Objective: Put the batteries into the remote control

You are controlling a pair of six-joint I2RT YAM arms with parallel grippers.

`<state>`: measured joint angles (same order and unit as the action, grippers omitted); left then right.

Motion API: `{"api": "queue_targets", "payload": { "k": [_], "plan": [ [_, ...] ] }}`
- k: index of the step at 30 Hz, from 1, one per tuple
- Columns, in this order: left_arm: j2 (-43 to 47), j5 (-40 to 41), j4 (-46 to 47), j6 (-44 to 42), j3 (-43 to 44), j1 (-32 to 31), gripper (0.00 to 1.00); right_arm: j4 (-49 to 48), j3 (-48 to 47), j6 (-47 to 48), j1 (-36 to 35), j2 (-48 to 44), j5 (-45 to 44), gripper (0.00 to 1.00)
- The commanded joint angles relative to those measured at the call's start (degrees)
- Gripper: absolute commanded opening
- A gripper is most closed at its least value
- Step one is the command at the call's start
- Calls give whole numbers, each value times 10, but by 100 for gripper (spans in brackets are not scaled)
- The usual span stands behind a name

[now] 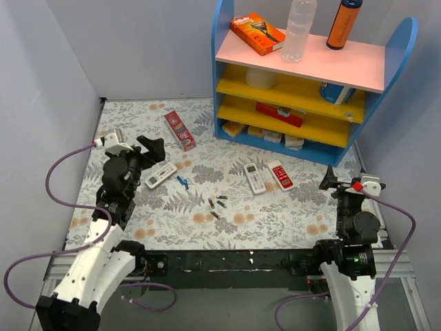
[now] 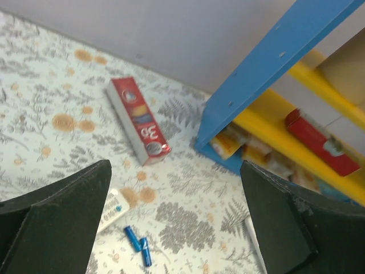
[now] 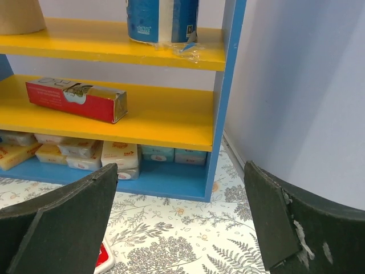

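**Both sets of jaws open and holding nothing; batteries and remote control lie apart on the bench.**

Rising from the near edge, the left jaws stand spread wide over the left side of the bench, and the right jaws are spread just as wide near the right edge. A few small dark batteries [image 1: 220,201] lie loose around the middle of the bench. Left of them are two small blue batteries, with a white remote with grey keys [image 1: 160,174] beyond them, just beside the left jaws. Right of the batteries and a little farther lies the slim white remote control [image 1: 255,177], clear of them, a red-faced remote [image 1: 281,174] close alongside. Farther back lies a red toothpaste box [image 1: 180,130]. A blue-and-yellow shelf [image 1: 289,89] fills the far right corner.
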<state>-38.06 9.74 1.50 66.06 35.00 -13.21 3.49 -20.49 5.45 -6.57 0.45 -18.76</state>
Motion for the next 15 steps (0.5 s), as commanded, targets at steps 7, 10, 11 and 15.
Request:
{"api": "queue_targets", "payload": {
  "k": [7, 10, 11, 15],
  "plan": [
    [-240, -10, -200, 63, 137, 5, 98, -1, -17, -1, -33, -118, -18, 98],
    [-335, 41, -311, 175, 183, 6, 98, -1, -17, -2, -35, -118, -19, 98],
    [-356, 53, -336, 234, 193, 8, 98, -1, -17, -3, -35, -118, -20, 98],
    [-452, 66, -439, 307, 227, 15, 98, 2, -17, -4, -39, -118, -20, 98]
  ]
}}
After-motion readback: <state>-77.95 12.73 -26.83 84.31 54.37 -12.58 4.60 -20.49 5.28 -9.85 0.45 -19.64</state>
